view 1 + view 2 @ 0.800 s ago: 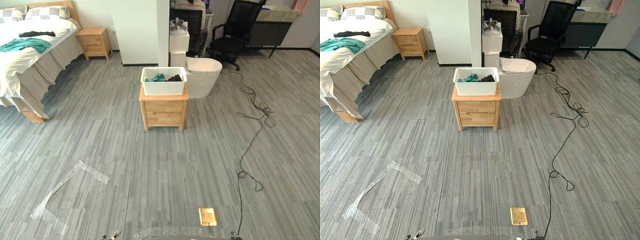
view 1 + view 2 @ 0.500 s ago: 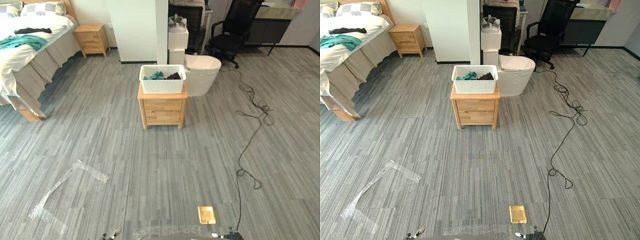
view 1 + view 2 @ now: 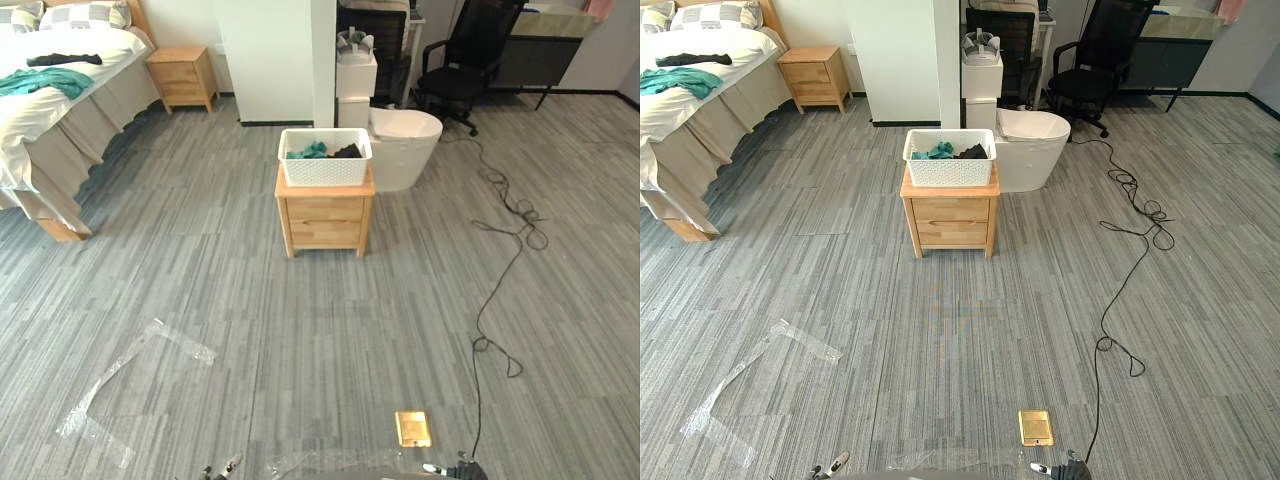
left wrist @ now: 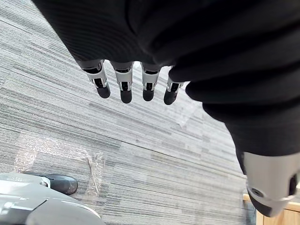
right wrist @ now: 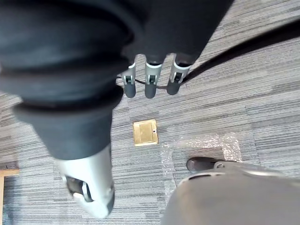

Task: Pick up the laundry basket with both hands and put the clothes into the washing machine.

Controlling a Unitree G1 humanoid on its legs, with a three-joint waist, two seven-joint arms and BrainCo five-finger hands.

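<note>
A white laundry basket (image 3: 325,158) stands on a small wooden nightstand (image 3: 324,215) in the middle of the room, some way ahead of me. Teal and dark clothes (image 3: 330,152) lie inside it. A white rounded machine (image 3: 405,148) stands on the floor just right of the nightstand. My left hand (image 4: 123,84) hangs at my side over the grey floor, fingers straight and holding nothing. My right hand (image 5: 152,77) hangs the same way, fingers straight and empty, above a brass floor plate (image 5: 145,132).
A bed (image 3: 50,95) with teal and black clothes on it fills the far left, with a second nightstand (image 3: 181,78) beside it. A white pillar (image 3: 275,60) and a black office chair (image 3: 468,62) stand behind the basket. Clear tape (image 3: 135,370) sticks to the floor.
The whole picture has shifted slightly, so the camera has moved. The basket and nightstand have stayed in place.
</note>
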